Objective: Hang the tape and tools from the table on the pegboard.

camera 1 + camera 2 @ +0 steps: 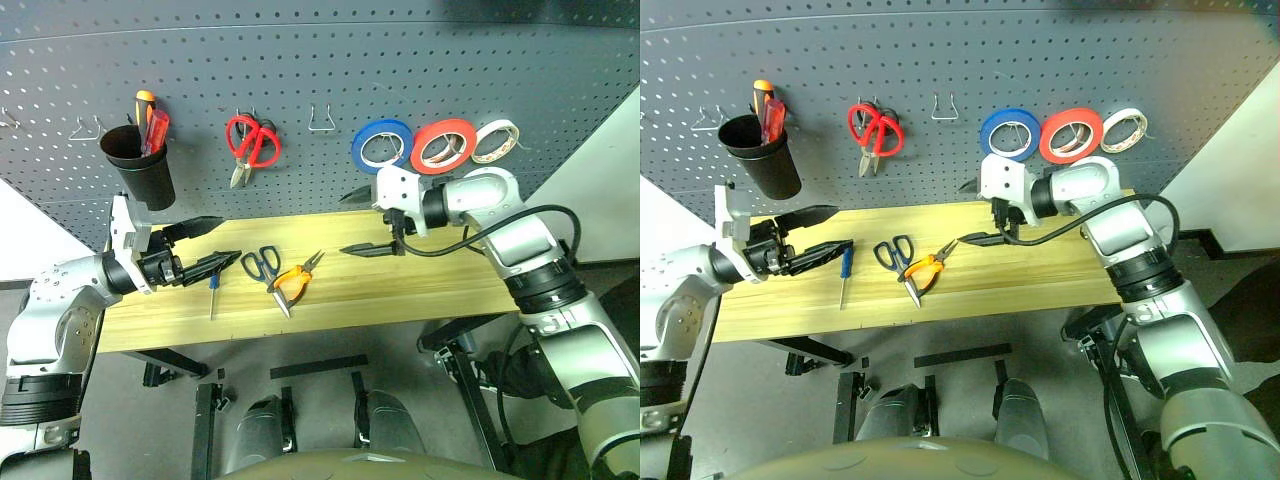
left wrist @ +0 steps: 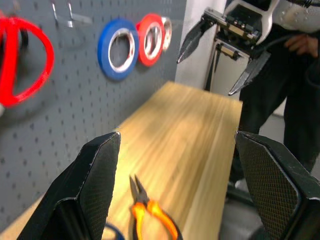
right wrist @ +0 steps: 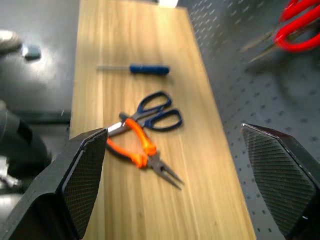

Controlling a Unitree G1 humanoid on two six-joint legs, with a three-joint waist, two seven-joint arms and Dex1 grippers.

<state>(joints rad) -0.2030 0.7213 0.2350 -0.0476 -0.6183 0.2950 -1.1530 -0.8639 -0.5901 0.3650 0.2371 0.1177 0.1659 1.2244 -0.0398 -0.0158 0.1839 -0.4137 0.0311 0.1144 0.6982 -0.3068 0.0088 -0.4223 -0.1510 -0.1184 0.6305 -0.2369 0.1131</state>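
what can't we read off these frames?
- Hooks behind the blue tape, red tape and white tape: covered by the rolls.
- Screwdrivers in the black cup: tips hidden by the cup wall.
- Pliers in the left wrist view: handles cut off at the frame edge.

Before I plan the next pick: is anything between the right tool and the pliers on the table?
Nothing visible. The right tool hangs open above bare table, and the pliers lie in the open, touching only the dark-blue scissors on their far side.
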